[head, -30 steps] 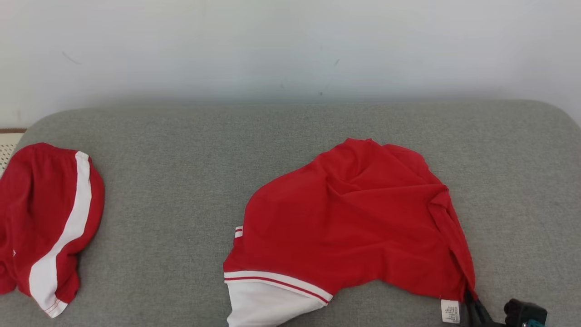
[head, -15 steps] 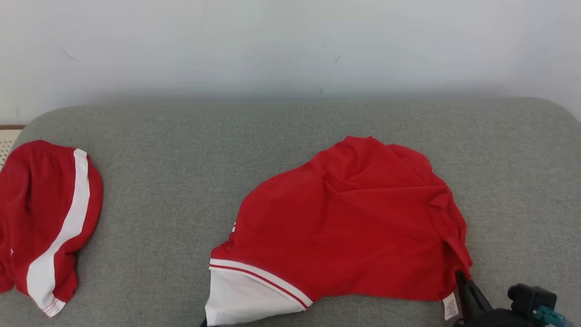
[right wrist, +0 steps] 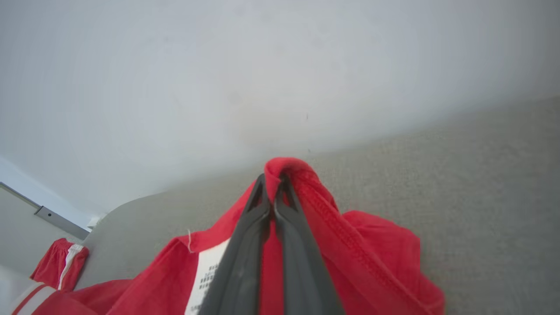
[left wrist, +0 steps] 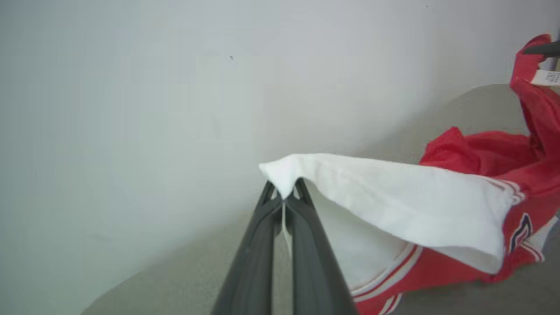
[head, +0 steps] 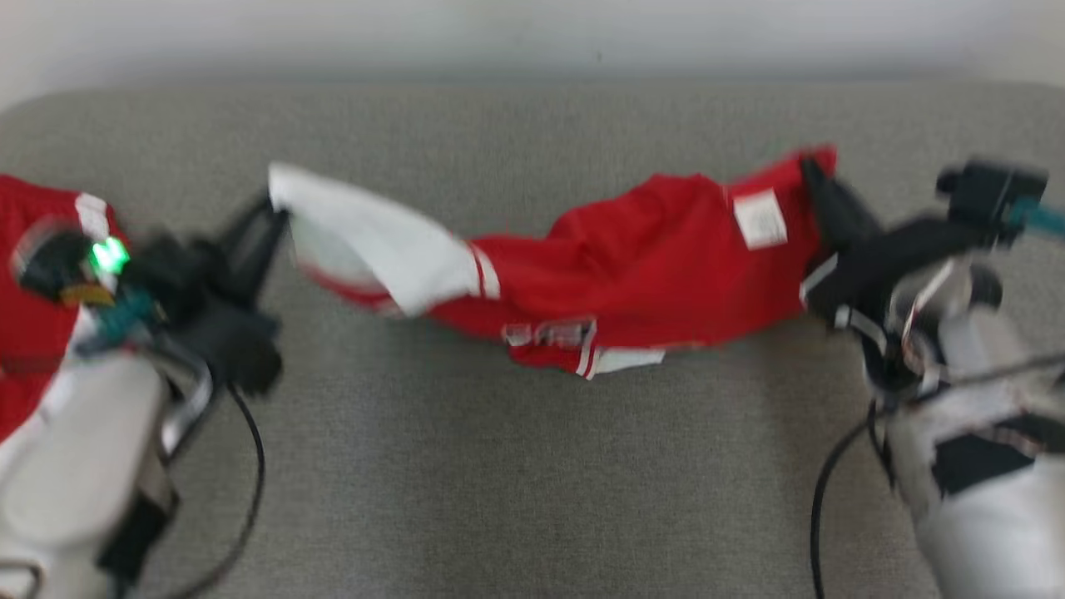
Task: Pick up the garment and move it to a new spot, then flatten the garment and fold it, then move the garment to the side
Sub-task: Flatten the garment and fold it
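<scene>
The garment is red with a white panel and red-and-white trim; it hangs stretched between my two grippers above the grey cushion. My left gripper is shut on its white corner at the left. My right gripper is shut on its red edge at the right, beside a white care label. The middle of the cloth sags toward the cushion. The head view is blurred.
A second red piece with a white stripe lies at the cushion's left end, partly behind my left arm. A pale wall runs along the cushion's far edge. Cables hang from both wrists.
The garment lay crumpled on the cushion; now both grippers hold it lifted and stretched out sideways. The head camera has tipped down, and both arms have come into view.
</scene>
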### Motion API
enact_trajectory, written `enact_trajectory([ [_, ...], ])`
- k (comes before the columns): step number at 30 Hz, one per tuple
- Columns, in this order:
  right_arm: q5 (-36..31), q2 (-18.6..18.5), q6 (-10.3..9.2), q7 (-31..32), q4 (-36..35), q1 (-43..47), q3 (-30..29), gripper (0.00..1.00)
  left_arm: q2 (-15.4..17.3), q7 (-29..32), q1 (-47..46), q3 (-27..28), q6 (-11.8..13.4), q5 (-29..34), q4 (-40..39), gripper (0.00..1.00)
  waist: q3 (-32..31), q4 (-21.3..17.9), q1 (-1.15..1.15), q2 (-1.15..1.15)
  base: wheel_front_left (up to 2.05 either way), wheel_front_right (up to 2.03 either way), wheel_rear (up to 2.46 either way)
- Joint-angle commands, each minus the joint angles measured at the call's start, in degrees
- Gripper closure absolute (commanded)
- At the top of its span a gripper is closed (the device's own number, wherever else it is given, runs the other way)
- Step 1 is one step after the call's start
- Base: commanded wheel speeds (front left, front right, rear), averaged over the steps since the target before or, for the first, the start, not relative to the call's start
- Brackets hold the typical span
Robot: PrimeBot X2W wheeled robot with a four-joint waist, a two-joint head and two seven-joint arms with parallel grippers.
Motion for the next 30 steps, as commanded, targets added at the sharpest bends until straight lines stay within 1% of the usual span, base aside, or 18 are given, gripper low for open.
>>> enact_trajectory([
  [1,0.97,-0.29,0.03,0.61,2.46,-5.64,-0.24,1.0,1.31,0.87,-5.53,-1.56,0.05,-2.44,0.97,1.0,7.64,-0.84,-0.01,-0.01,0.0,0.0,0.0],
  [5,5.7,0.94,0.03,2.9,11.66,-21.87,-2.56,1.0,5.69,3.25,-21.38,-6.06,0.06,-6.94,4.29,1.0,12.4,-1.32,-0.01,-0.01,0.0,0.0,0.0],
  [8,7.93,1.81,0.03,2.75,18.4,-33.73,-5.32,1.0,6.98,4.62,-32.58,-7.75,0.04,-10.44,7.88,1.0,15.31,-1.51,-0.01,-0.01,0.0,0.0,0.0],
  [11,7.09,2.51,0.03,1.04,24.08,-44.16,-6.65,1.0,8.1,5.68,-42.86,-9.21,0.04,-12.02,12.07,1.0,16.92,-1.86,-0.01,-0.01,0.0,0.0,0.0],
  [12,7.09,2.51,0.03,1.04,24.08,-44.16,-6.65,1.0,8.1,5.68,-42.86,-9.21,0.04,-12.02,12.07,1.0,16.92,-1.86,-0.01,-0.01,0.0,0.0,0.0],
  [15,6.55,3.45,0.03,-1.24,30.06,-52.35,-8.71,1.0,8.49,6.14,-51.03,-10.61,0.03,-12.84,16.22,1.0,16.83,-2.51,-0.01,-0.01,0.0,0.0,0.0],
  [17,5.84,3.95,0.03,-2.98,34.09,-57.51,-10.37,1.0,8.55,6.47,-55.75,-11.82,0.03,-12.25,18.27,1.0,16.4,-2.9,-0.01,-0.01,0.0,0.0,0.0],
  [22,2.48,4.69,0.04,-7.95,42.59,-67.06,-12.12,1.0,7.6,6.65,-65.14,-13.08,0.04,-11.29,21.66,1.0,15.31,-3.39,-0.01,-0.01,0.0,0.0,0.0],
  [24,1.21,5.01,0.03,-9.71,44.36,-69.62,-11.83,1.0,6.87,5.56,-68.79,-13.22,0.03,-11.19,23.51,1.0,15.35,-3.52,-0.01,-0.01,0.0,0.0,0.0],
  [27,0.73,5.08,0.03,-12.1,44.84,-72.22,-11.26,1.0,4.99,2.04,-72.17,-13.47,0.02,-11.6,26.78,1.0,16.21,-3.04,-0.01,-0.01,0.0,0.0,0.0],
  [28,-0.04,5.28,0.03,-12.53,45.03,-72.34,-9.75,1.0,4.69,0.26,-73.3,-14.75,0.02,-11.08,28.43,1.0,17.14,-2.9,-0.01,-0.01,0.0,0.0,0.0],
  [30,-0.5,5.2,0.03,-12.21,44.97,-71.74,-8.02,1.0,4.66,-0.8,-73.55,-15.7,0.03,-11.51,30.17,1.0,18.28,-2.92,-0.01,-0.01,0.0,0.0,0.0],
])
